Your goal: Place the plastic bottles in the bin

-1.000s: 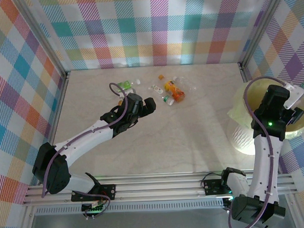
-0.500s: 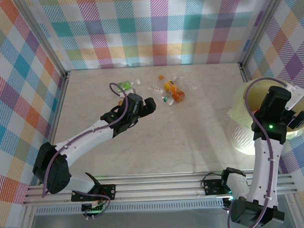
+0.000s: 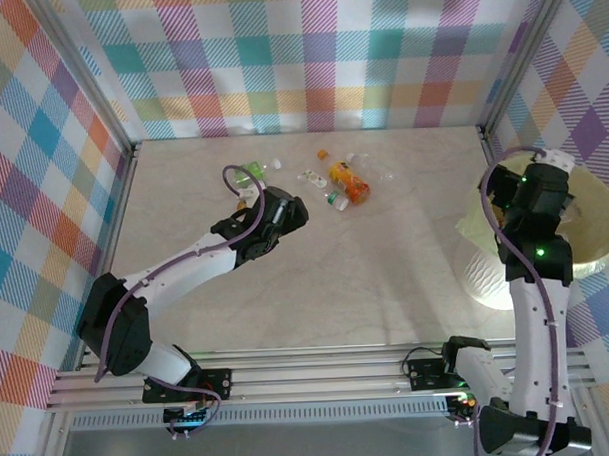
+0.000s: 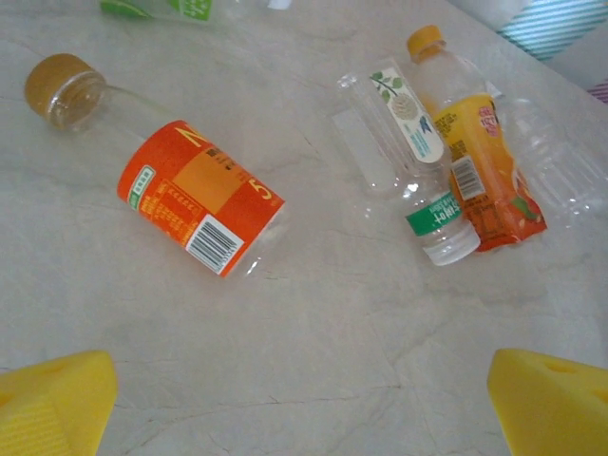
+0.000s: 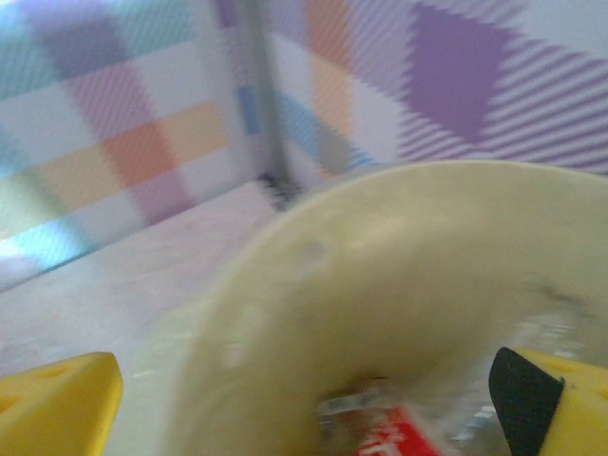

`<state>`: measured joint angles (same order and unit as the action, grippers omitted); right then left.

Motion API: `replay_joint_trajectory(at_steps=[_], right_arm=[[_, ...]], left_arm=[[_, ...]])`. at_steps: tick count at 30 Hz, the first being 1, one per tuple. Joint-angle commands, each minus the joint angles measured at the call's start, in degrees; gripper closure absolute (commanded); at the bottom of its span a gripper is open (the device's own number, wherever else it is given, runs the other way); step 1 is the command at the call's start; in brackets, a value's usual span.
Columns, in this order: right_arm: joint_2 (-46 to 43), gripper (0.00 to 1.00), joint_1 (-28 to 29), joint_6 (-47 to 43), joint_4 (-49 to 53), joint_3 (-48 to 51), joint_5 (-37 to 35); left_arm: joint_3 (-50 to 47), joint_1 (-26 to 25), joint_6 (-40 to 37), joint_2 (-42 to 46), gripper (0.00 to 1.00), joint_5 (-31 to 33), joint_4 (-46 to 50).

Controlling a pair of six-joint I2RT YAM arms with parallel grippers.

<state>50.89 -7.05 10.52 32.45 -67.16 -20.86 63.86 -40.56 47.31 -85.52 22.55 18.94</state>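
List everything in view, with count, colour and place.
Gold-cap bottle: one, clear with an orange-red label, lying on the table nearest the left gripper.
Orange bottle: one, orange cap, far cluster.
White-label bottle: one, clear, against the orange bottle.
Clear bottle: one, beside the orange bottle.
Green-label bottle: one, far left of the cluster.
Bin: one, pale yellow, table's right edge.
Bottles in bin: two seen, one with a red label, one clear, blurred.
Table: one, beige.
Left gripper: open, yellow fingers, above the table.
Right gripper: open, at the bin's rim.
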Motion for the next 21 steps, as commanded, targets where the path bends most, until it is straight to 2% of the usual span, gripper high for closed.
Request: replay_joint_trajectory(at_steps=[1,5,11,16,21], right_arm=[[1.5,0.00,4.7,2.0,-1.7,-2.6,9.0],[4.0,0.00,9.5,2.4,-3.2,-3.5,17.1],[5.2,0.00,13.2,3.9,-10.1,-1.2,29.2],[6.7,0.00,16.9,1.0,-10.5,-1.2,31.3],[8.6,0.00,20.0,0.3,-10.9,-1.0,32.7]], left_arm=[[2.4,1.2,2.7,-1.1,0.00,4.0,3.9],[3.2,2.0,3.7,-1.6,0.00,5.0,5.2],[4.7,4.5,4.2,-3.1,0.00,4.2,6.5],[6.6,6.8,4.8,-5.8,0.00,2.2,7.7],[9.8,11.9,11.3,-11.5,0.00,-3.6,9.8]])
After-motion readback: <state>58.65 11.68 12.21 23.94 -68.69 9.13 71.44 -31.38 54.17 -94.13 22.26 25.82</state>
